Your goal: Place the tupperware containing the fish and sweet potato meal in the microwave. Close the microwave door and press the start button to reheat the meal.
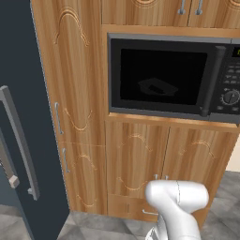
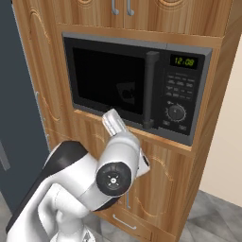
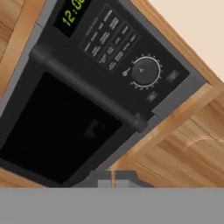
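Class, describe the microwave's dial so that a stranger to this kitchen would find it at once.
Start at the wooden cabinet wall and find the built-in dark microwave under the upper cupboards. Right of its vertical bar handle is the black control panel, with a green clock on top. The dial sits below the button rows: the panel's one large round knob.

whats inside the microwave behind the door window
Through the closed microwave door, a low angular outline of the tupperware shows dimly. Its contents and the turntable are hidden by the dark glass.
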### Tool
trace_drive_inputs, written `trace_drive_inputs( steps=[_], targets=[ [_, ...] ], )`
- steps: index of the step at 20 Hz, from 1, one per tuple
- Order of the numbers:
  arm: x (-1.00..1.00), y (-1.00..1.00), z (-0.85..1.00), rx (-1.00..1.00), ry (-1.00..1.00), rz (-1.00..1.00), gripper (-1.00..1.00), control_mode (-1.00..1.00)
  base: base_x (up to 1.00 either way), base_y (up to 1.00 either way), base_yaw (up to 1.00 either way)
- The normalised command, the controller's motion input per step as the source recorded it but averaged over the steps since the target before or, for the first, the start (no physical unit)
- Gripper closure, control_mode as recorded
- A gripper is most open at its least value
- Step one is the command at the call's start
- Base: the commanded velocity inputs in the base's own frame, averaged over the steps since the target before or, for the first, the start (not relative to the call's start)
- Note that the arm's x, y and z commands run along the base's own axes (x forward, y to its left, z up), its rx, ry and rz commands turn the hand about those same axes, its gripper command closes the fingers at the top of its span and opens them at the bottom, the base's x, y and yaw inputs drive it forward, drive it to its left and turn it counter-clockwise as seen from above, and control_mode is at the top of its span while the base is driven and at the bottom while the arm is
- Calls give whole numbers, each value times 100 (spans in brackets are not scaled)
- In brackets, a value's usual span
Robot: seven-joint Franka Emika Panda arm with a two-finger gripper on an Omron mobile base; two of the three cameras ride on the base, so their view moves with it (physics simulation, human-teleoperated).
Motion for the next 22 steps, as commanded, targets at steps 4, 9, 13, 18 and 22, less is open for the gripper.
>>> trace_drive_inputs(
  steps=[4,9,13,18,22],
  targets=[
    [26,-11,0,31,3,-5,100,-100,0,0,0],
    [7,-16,0,28,0,3,100,-100,0,0,0],
    [19,-3,-1,14,0,4,100,-100,0,0,0],
    [38,0,-8,9,5,4,100,-100,0,0,0],
    [37,-4,-22,8,5,2,100,-100,0,0,0]
  ],
)
